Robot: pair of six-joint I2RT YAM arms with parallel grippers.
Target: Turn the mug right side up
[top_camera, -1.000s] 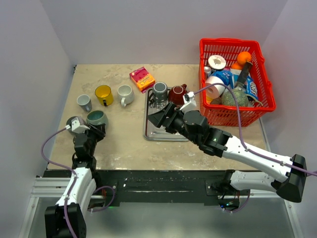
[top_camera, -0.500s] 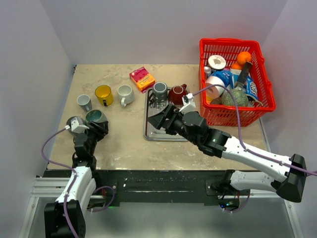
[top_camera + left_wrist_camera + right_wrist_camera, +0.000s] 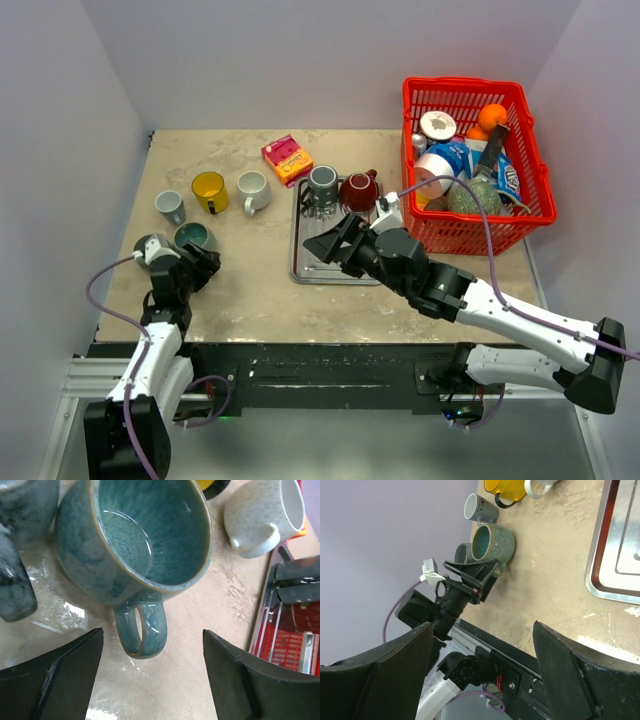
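Teal mug (image 3: 150, 540) upright, task looks done; left gripper (image 3: 153, 640) parted astride its 6 o'clock handle; right gripper (image 3: 482, 625) parted, empty. Next: retract left straight back

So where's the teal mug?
Top view: teal mug sits upright on the table, left side, ahead of the left gripper, beside a dark grey mug.

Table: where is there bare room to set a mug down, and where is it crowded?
Bare table lies between the teal mug and the tray, and behind the mug row. Crowded: that row, the tray's far end, the basket.
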